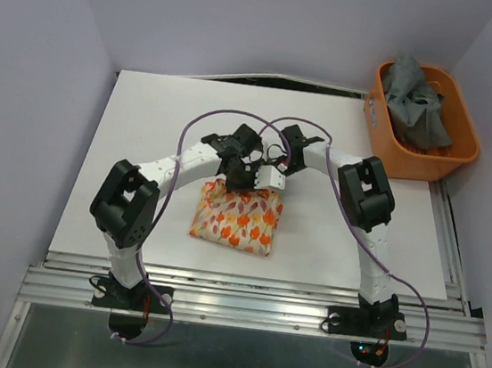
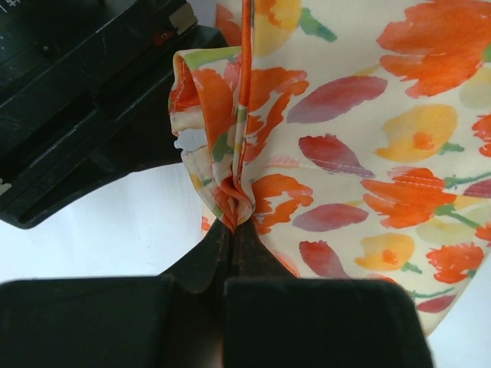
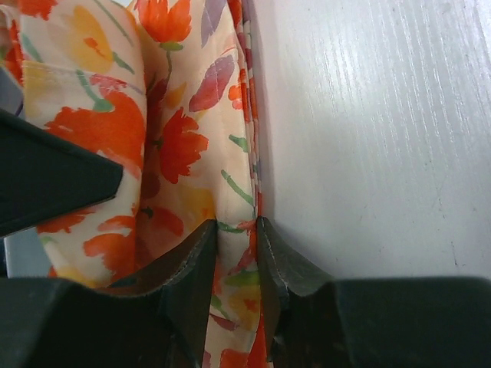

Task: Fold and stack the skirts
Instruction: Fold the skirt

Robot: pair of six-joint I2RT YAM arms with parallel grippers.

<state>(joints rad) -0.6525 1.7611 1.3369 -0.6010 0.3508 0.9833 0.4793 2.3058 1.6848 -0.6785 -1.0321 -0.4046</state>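
Folded cream leafy-print cloth skirt [image 1: 239, 224]: left gripper [image 2: 232, 227] clamps its bunched corner, right gripper [image 3: 235, 228] straddles its edge, grip unclear, probably to neaten the fold.

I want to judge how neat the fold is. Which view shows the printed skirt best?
Top external: nearly the whole printed skirt shows there, folded into a rough rectangle. The left wrist view shows a bunched corner and a flat stretch beside it close up. The right wrist view shows only a strip along one side edge.

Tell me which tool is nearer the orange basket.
Right. The right tool is at the far edge of the printed skirt, on the side toward the orange basket. The left tool is just beside it, on the side away.
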